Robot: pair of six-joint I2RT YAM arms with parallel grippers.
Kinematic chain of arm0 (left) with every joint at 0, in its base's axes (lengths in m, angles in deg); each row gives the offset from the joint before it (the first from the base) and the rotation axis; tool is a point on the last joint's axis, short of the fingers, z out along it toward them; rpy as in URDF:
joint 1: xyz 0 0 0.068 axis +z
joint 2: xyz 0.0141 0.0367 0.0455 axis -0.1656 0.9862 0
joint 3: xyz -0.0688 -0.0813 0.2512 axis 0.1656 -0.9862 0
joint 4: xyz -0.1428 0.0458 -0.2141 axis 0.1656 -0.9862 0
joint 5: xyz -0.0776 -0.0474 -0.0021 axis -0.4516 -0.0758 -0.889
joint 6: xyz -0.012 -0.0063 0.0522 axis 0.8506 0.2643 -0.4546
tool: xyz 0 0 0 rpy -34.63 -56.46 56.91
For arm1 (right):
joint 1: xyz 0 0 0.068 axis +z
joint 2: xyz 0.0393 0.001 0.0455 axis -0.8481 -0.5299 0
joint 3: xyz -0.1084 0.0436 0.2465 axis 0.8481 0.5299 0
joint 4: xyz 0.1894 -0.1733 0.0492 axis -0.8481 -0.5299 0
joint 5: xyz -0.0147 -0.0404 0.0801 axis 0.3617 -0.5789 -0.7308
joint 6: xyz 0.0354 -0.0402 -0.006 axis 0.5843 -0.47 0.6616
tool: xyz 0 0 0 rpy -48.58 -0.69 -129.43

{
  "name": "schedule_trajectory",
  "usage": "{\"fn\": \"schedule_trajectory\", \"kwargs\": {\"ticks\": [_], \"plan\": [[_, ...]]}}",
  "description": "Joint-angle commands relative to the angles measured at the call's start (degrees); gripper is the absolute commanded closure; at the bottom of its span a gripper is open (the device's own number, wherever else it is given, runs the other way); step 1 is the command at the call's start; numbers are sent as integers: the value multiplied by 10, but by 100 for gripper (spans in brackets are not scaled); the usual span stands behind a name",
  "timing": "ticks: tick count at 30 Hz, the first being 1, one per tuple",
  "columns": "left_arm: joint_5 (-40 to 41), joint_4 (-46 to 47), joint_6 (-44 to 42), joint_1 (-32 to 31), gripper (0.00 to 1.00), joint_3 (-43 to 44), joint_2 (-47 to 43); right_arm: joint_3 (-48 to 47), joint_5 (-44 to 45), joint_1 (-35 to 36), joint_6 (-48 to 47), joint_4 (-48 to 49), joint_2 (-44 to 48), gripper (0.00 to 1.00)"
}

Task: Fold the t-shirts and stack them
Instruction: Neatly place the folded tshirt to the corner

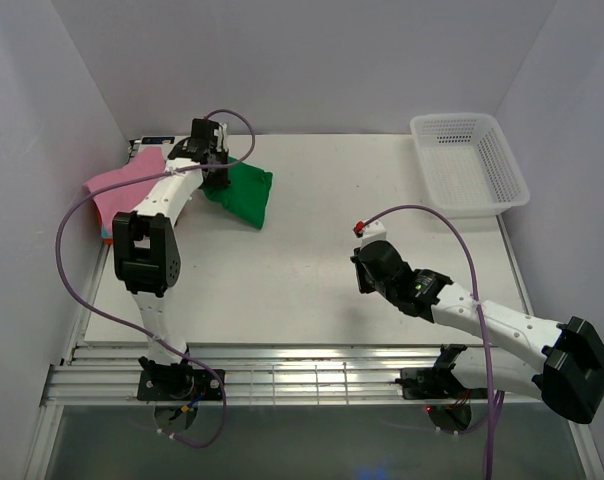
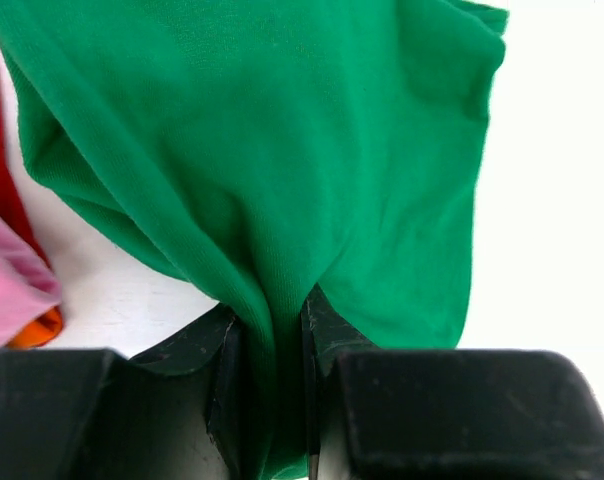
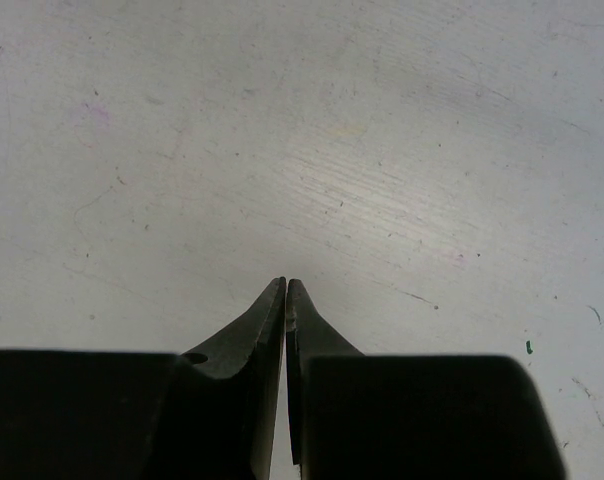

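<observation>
A bright green t-shirt (image 1: 244, 194) hangs from my left gripper over the back left of the table. My left gripper (image 1: 216, 172) is shut on a fold of it. In the left wrist view the green t-shirt (image 2: 282, 150) fills most of the frame and a pinch of cloth runs down between the jaws of the left gripper (image 2: 272, 325). A pink t-shirt (image 1: 122, 185) lies at the far left edge, with teal and orange cloth peeking out under it. My right gripper (image 1: 361, 272) is shut and holds nothing, low over bare table in the right wrist view (image 3: 285, 285).
A white mesh basket (image 1: 469, 162) stands at the back right corner. White walls close in the table on three sides. The left arm's purple cable (image 1: 67, 225) loops out past the left edge. In the left wrist view, pink cloth (image 2: 12, 285) shows at the left.
</observation>
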Motion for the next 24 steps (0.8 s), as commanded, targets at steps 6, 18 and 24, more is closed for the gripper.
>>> {"fn": "schedule_trajectory", "kwargs": {"ticks": [6,18,24], "plan": [[3,-39,-36,29,100,106,-10,4,-8,0,-9,29,-3,91],[23,-44,-39,71,100,135,-28,23,-25,0,-2,30,4,91],[9,-49,-39,91,100,180,-17,31,-26,0,-3,22,14,91]]}}
